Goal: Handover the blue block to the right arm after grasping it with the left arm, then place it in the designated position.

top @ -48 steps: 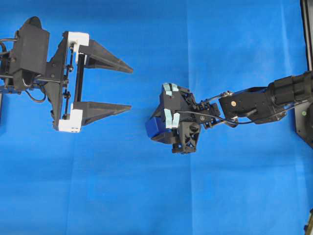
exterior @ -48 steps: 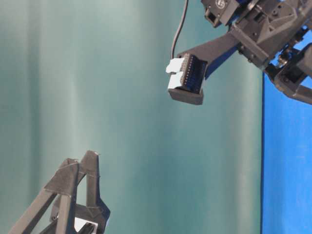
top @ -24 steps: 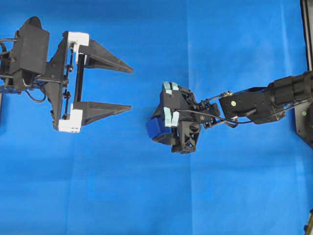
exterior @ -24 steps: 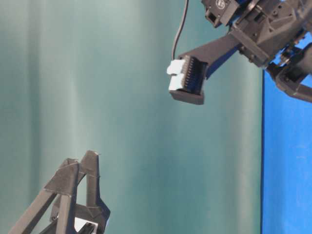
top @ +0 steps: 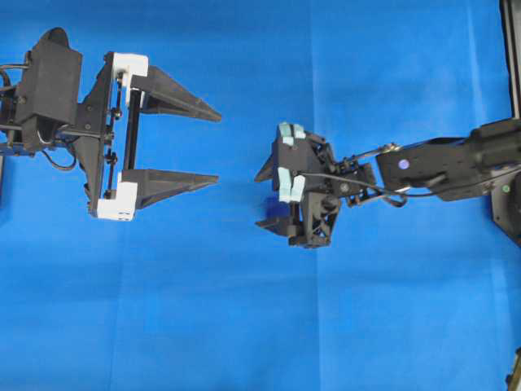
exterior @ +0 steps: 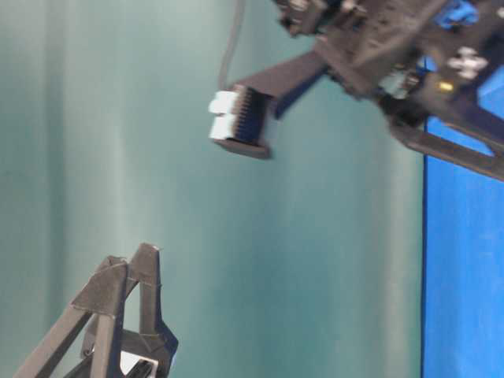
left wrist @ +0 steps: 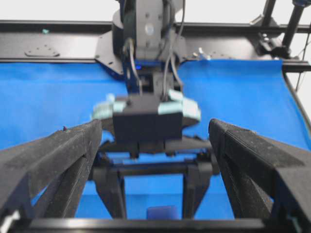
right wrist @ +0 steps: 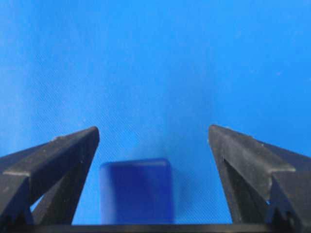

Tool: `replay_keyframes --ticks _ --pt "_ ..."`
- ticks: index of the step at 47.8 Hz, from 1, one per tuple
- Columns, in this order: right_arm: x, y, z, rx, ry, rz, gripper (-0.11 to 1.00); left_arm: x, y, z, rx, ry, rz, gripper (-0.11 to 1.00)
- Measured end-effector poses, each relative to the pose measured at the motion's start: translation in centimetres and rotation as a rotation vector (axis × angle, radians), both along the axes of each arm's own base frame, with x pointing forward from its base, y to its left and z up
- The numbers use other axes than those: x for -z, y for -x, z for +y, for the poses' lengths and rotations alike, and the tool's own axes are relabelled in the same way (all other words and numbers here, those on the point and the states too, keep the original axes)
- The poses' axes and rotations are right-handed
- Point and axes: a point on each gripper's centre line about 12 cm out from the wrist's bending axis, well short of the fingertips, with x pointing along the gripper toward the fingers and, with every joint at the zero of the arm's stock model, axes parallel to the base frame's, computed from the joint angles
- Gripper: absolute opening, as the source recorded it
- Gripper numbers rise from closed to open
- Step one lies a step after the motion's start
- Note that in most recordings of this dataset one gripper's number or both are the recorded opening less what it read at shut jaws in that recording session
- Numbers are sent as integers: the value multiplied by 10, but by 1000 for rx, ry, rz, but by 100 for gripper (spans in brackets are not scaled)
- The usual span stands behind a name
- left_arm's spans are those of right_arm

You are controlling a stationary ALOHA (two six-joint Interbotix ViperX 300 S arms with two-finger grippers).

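Observation:
The blue block (right wrist: 136,191) lies on the bright blue cloth (top: 244,326), between the pointed black fingers of my right gripper (right wrist: 153,130) and touching neither. The jaws stand wide apart. In the left wrist view the blue block (left wrist: 162,212) sits on the cloth beneath the right arm (left wrist: 146,121), whose fingers point down. In the overhead view the right gripper (top: 260,199) covers the block. My left gripper (top: 217,148) hangs open and empty at the left, well away, facing the right one; in its own view the left gripper (left wrist: 155,125) holds nothing.
A black frame rail (top: 511,57) runs along the right edge of the cloth, with a base plate (top: 506,204) below it. Black framing (left wrist: 58,46) closes off the far side.
The right gripper's jaws have spread apart and let go of the blue block, and its wrist has lifted and shifted slightly right. The left arm has not moved.

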Motion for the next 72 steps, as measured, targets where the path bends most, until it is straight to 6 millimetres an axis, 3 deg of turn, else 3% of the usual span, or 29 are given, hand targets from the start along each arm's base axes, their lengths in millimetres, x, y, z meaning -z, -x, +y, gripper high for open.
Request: replay_keyframes --ticks 17,36,53,72 --pt "-90 32 -4 40 65 -84 91 0 0 0 0 2 0 93" --pt "-159 74 -12 85 104 -192 91 0 0 0 -1 11 0 93" --pt "-179 96 -14 92 107 -255 91 0 0 -1 0 11 0 93" --pt "-179 96 -13 87 117 -258 91 0 0 -1 2 11 0 93"
